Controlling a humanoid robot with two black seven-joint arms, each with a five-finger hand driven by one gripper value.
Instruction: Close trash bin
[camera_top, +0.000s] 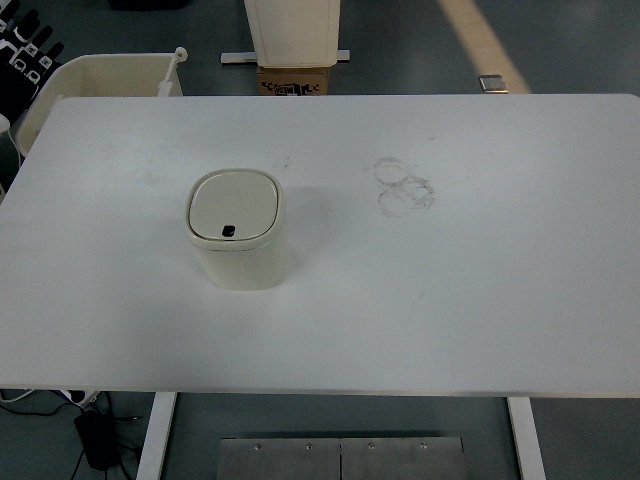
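Cream plastic, smooth and softly rounded, the small square trash bin (238, 230) is standing upright on the left half of the white counter (470, 290), well apart from every edge. Its flat lid (232, 206) is lying level inside the rim, with a small dark button (228, 231) showing at its near edge, so the bin is looking shut already; I judge that nothing is remaining to do. Neither robot arm is reaching over the counter, so I cannot tell how the fingers are standing. Farther right, faint grey ring marks (405, 185) are smudging the matte top. Beyond the far left corner, a cream plastic tub (100, 75) is sitting on the floor side.
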